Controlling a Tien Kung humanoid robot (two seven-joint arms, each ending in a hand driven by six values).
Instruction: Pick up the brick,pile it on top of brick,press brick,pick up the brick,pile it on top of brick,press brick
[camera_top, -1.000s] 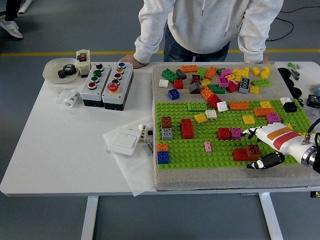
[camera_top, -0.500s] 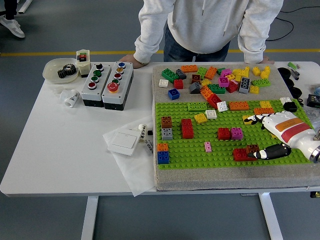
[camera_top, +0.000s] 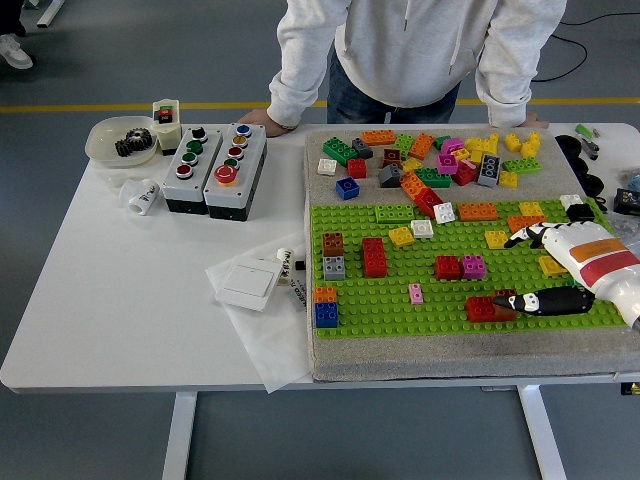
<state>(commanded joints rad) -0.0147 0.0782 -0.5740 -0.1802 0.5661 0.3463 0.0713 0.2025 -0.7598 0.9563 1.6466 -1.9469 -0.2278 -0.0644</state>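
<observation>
The right robot hand (camera_top: 560, 268) comes in from the table's right edge and reaches over the green baseplate (camera_top: 400, 300), near its right front corner. Its fingers are spread and hold nothing: a white finger (camera_top: 525, 238) points toward the plate's middle, and a black thumb (camera_top: 545, 302) partly hides the brown brick (camera_top: 503, 297), whether touching it I cannot tell. That brown brick sits against the red brick (camera_top: 481, 309) near the plate's front edge, so the pair looks like a placed stack or join, and the open hand there suits the end of either a press or a release. I judge one piling step to be about finished here.

Other joined bricks stand on the plate: a red and magenta pair (camera_top: 459, 267) near the middle, and a brown on grey stack (camera_top: 333, 256) and an orange on blue stack (camera_top: 326, 308) toward the left edge. Loose bricks (camera_top: 430, 160) lie heaped on the mat along the far edge, kept off the studs so they lift freely; the next one would probably come from there or from the singles near the hand.

A person (camera_top: 420, 50) stands at the far side with a hand (camera_top: 265, 121) resting on the table's far edge, doing nothing with the bricks. The left arm is out of view.
</observation>
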